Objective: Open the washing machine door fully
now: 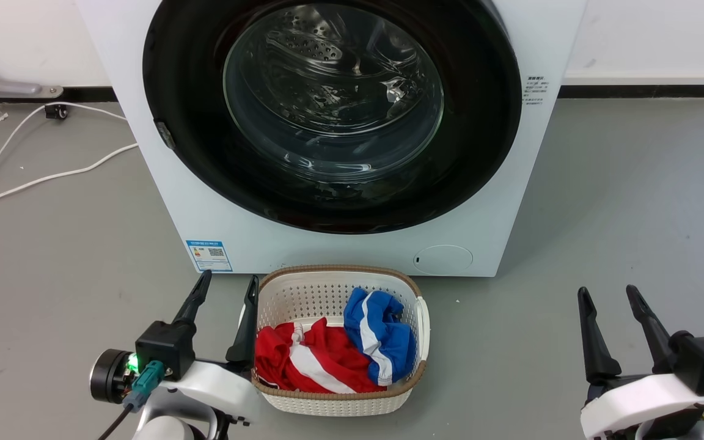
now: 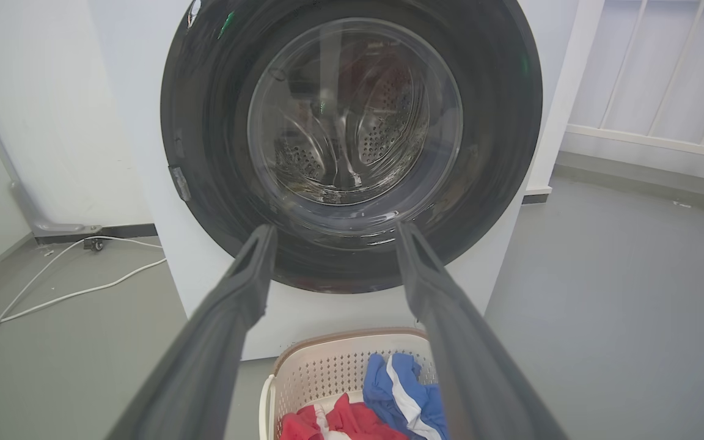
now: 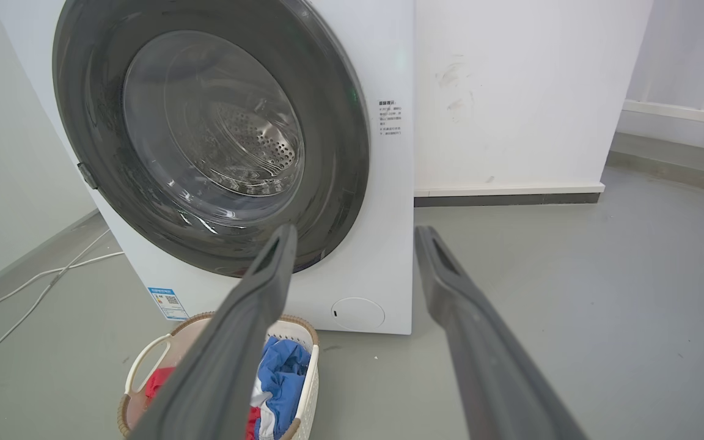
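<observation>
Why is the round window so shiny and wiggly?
Head view: the washing machine door glass bulges, catching white light streaks. Left wrist view: the left gripper looms soft and oversized. Right wrist view: side angle makes the door oval.

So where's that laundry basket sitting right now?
In the head view the laundry basket sits bottom centre, on the floor right below the washing machine door, with the left gripper close beside its left side.

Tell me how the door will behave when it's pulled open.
The door looks rigid, so it should swing as one piece rather than flex. Its glossy black finish will probably be slippery; the small tab at its edge seems the better hold. The glass bowl suggests some weight.
</observation>
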